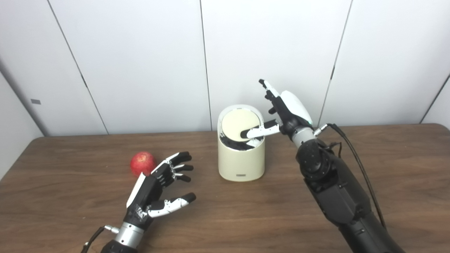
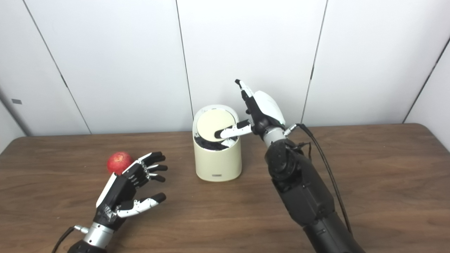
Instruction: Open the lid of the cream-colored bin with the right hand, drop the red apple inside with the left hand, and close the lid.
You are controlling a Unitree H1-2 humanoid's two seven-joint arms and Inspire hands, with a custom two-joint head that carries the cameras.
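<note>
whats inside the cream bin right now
No interior shows under the closed lid of the cream-colored round bin; it is covered. The red apple sits on the table.

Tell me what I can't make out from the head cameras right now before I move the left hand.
- Inside of the bin: both views, hidden by the closed lid and the right hand's thumb.
- Near side of the apple: covered by the left hand's fingers; contact unclear.
- Small label on the bin's front: too small to read.
- Both forearms: cut off by the bottom edge.
</note>
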